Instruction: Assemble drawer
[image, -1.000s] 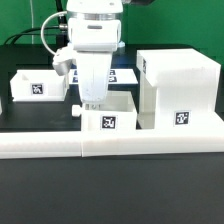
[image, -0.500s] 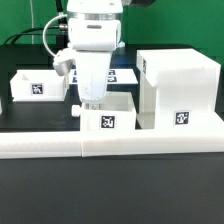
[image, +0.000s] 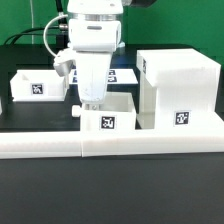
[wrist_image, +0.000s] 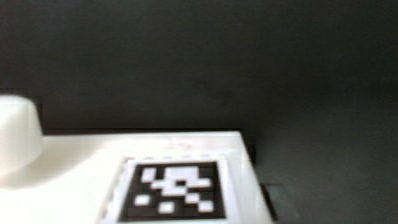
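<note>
Square tags (image: 182, 118) front the housing (image: 180, 80), near tray (image: 126, 121) and far tray (image: 22, 90); the gripper (image: 90, 103) hangs at the near tray's rim; its grip cannot be told.

The arm (image: 92, 25) is cut off by the exterior view's upper edge and hides most of the marker board (image: 127, 73). The wrist view is blurred, its tag (wrist_image: 178, 192) cropped. Whether the jaws grip anything cannot be told.

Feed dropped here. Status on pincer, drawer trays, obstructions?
Pincer at near tray rim, grip unclear. Near tray, second tray outside housing. Nothing seen blocking.
</note>
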